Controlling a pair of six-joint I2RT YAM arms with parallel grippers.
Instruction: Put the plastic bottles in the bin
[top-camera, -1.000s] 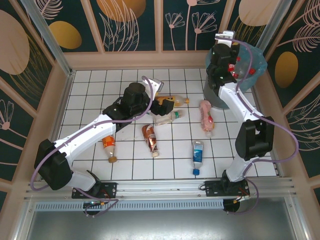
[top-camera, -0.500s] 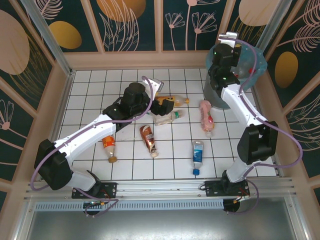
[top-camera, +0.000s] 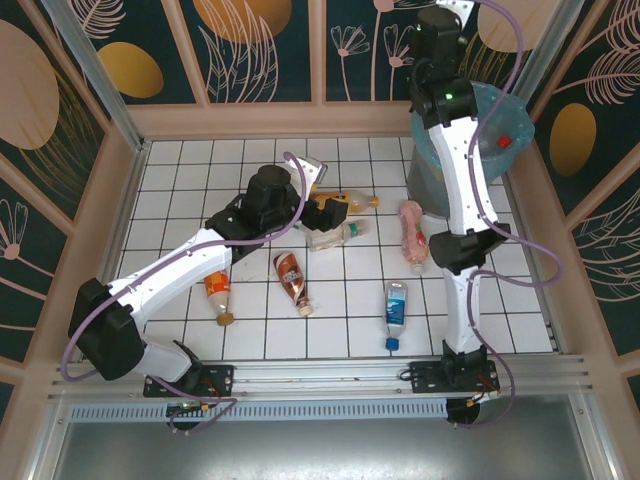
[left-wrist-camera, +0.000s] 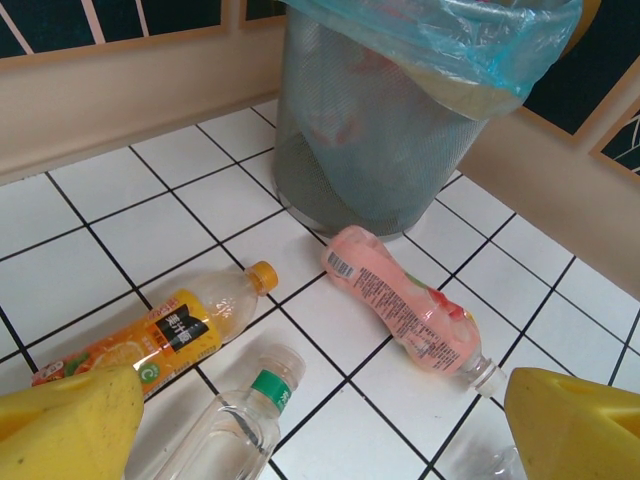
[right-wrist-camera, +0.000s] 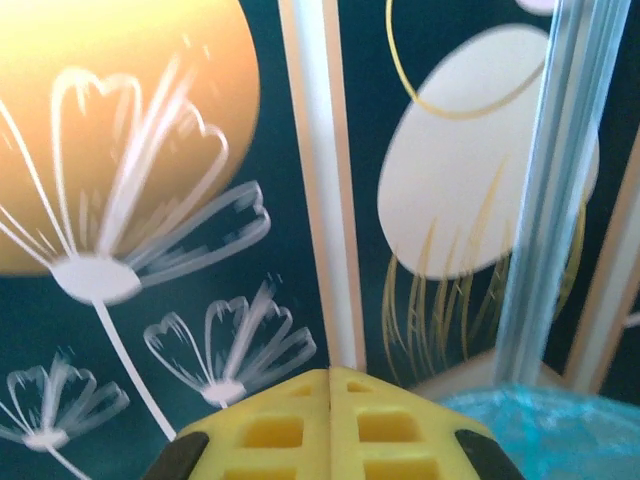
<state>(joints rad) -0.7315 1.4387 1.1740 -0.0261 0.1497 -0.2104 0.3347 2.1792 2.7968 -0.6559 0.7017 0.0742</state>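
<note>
Several plastic bottles lie on the white tiled floor. An orange-label bottle (left-wrist-camera: 150, 345), a clear bottle with a green band (left-wrist-camera: 240, 420) and a pink bottle (left-wrist-camera: 405, 310) lie just below my open left gripper (left-wrist-camera: 320, 440), which holds nothing. A brown-label bottle (top-camera: 291, 278), a blue-label bottle (top-camera: 396, 308) and an orange-capped bottle (top-camera: 218, 293) lie nearer the arms. The grey bin (top-camera: 440, 180) with its blue bag stands at the back right, a red-capped bottle (top-camera: 503, 140) inside. My right gripper (right-wrist-camera: 330, 385) is shut and empty, raised high and facing the back wall.
Patterned wall panels (top-camera: 260, 50) and a wooden ledge close off the back and sides. The raised right arm (top-camera: 450, 110) stretches up beside the bin. A metal rail (top-camera: 330, 380) runs along the near edge.
My right arm has risen from over the bin and swung up toward the back wall. The brown-label bottle has shifted slightly left. The left arm has stayed put.
</note>
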